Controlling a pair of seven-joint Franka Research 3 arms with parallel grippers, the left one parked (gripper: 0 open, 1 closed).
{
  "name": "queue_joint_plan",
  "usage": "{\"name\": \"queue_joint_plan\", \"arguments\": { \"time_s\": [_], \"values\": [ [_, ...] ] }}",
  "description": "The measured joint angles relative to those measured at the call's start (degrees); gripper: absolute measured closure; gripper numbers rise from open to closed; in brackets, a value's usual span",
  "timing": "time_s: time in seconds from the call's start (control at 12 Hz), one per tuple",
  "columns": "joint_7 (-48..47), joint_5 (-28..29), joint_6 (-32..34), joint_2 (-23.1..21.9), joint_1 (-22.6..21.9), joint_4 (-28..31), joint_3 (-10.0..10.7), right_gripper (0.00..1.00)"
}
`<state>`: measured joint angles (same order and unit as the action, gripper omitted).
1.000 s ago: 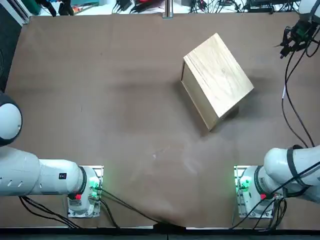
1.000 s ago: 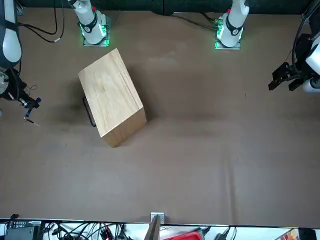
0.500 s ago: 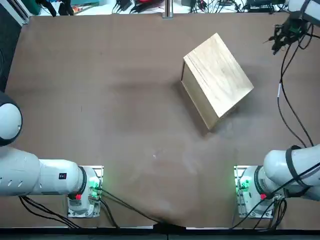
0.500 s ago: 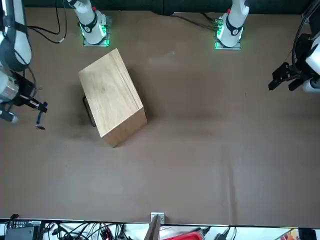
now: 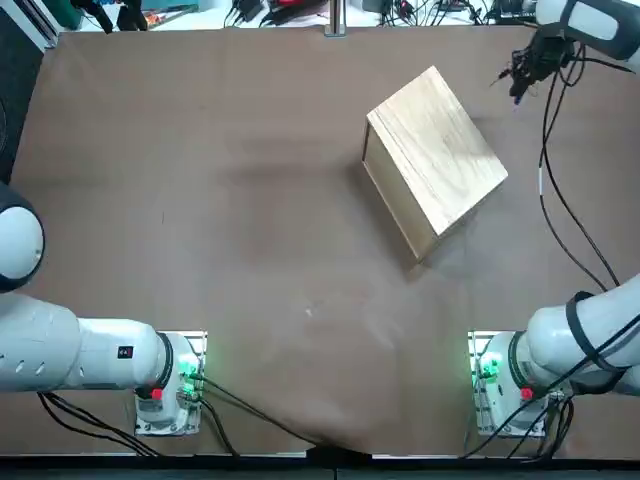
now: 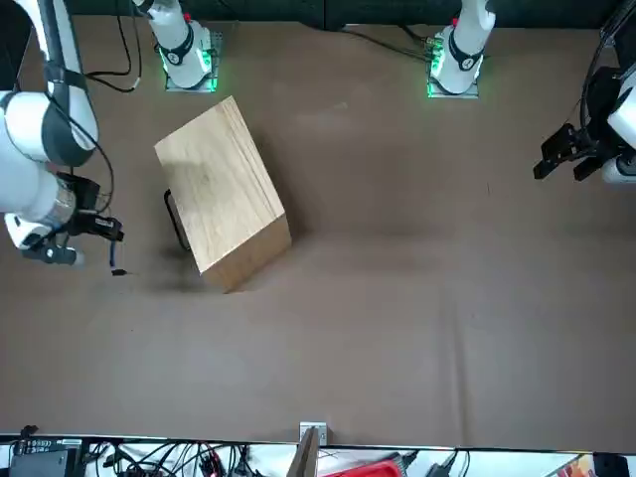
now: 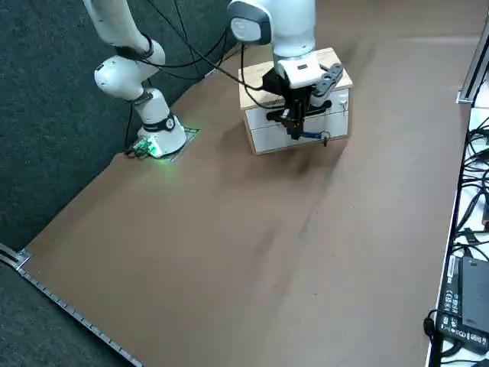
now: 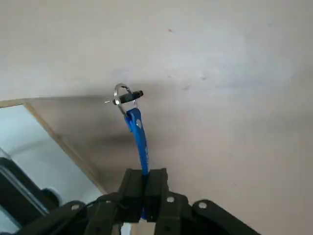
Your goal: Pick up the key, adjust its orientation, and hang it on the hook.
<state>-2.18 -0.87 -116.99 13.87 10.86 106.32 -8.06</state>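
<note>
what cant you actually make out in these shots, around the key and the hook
- Hook: the right side view shows a small fitting on the wooden box, too small to confirm as the hook, partly behind the right hand.
- Key: clear only in the wrist view, shut in the hand; a speck elsewhere.
- Box's hook face: unseen from the top and front views.

Key [image 8: 138, 142]: thin blue strip with a small silver ring and dark clip at its free end, other end pinched between the closed fingers of the right gripper [image 8: 145, 182]. Held off the table, sticking straight out from the fingertips. It sits just beside the wooden box [image 5: 437, 158], off its far right side.
</note>
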Motion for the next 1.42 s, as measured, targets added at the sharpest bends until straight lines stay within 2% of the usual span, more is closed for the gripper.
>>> {"name": "queue_joint_plan", "arguments": {
  "time_s": [1.08, 1.42],
  "values": [
    [19.68, 0.00, -4.24, 5.33, -6.78, -2.95, -0.29, 0.96],
    [25.44, 0.00, -6.29, 7.47, -6.82, -3.07, -1.57, 0.96]
  ]
}}
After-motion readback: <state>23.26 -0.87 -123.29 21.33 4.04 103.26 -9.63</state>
